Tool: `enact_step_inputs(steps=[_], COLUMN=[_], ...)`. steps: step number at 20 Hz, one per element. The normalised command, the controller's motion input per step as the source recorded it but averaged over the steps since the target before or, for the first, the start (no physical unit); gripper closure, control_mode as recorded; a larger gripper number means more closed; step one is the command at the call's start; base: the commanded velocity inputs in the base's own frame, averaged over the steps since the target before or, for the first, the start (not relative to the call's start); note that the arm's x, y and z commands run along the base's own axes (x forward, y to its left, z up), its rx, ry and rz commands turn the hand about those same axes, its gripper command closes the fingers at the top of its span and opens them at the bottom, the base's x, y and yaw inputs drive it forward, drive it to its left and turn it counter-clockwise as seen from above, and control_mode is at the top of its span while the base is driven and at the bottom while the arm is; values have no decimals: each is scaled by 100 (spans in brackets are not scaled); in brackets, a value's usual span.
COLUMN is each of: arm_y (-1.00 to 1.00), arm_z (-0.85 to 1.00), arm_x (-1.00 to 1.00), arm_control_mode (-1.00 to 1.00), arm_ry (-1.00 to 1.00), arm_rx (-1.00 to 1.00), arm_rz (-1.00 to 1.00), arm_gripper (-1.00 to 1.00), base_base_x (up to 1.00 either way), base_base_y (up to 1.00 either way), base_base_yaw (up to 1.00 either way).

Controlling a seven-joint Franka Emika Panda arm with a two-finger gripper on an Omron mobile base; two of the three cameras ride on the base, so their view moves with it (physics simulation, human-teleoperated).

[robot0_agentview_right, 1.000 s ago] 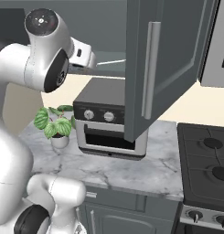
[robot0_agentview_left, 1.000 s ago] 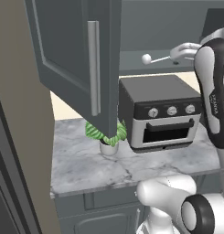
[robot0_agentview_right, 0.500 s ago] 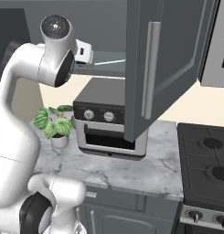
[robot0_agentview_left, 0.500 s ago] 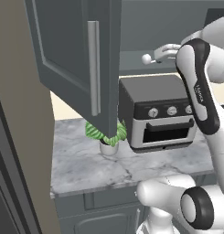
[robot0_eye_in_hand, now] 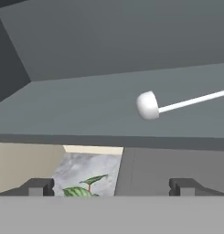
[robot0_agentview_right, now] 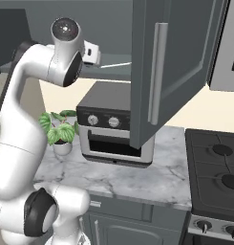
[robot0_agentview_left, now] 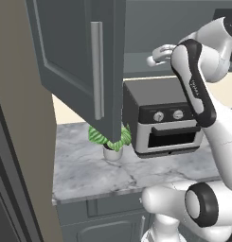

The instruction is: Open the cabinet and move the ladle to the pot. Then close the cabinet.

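Before the open cabinet (robot0_agentview_left: 84, 71), claw (robot0_eye_in_hand: 111, 186) level, spread wide, facing ladle (robot0_eye_in_hand: 147, 105).

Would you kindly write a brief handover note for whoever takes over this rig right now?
Gripper: open, holding nothing, aimed into the dark grey wall cabinet.
White ladle: lying on the cabinet shelf, bowl toward the middle, handle running off to the right in the hand view.
Done: cabinet doors open.
Left: grasp the ladle, carry it to the pot, close the cabinet.
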Motion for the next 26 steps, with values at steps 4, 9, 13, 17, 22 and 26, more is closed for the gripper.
enact_step_inputs(steps=[4, 9, 13, 17, 22, 26], arm_y=[0, 0, -1, -8, -14, -11], arm_z=[0, -4, -9, -9, -9, -8], arm_x=[27, 28, 27, 26, 27, 30], arm_control_mode=[-100, -100, -100, -100, -100, -100], arm_ry=[0, 0, 0, 0, 0, 1], arm_rx=[-1, -1, -2, -2, -2, 0], arm_rz=[0, 0, 0, 0, 0, 0], arm_gripper=[-100, -100, -100, -100, -100, -100], base_base_x=[0, 0, 0, 0, 0, 0], base_base_y=[0, 0, 0, 0, 0, 0], base_base_yaw=[0, 0, 0, 0, 0, 0])
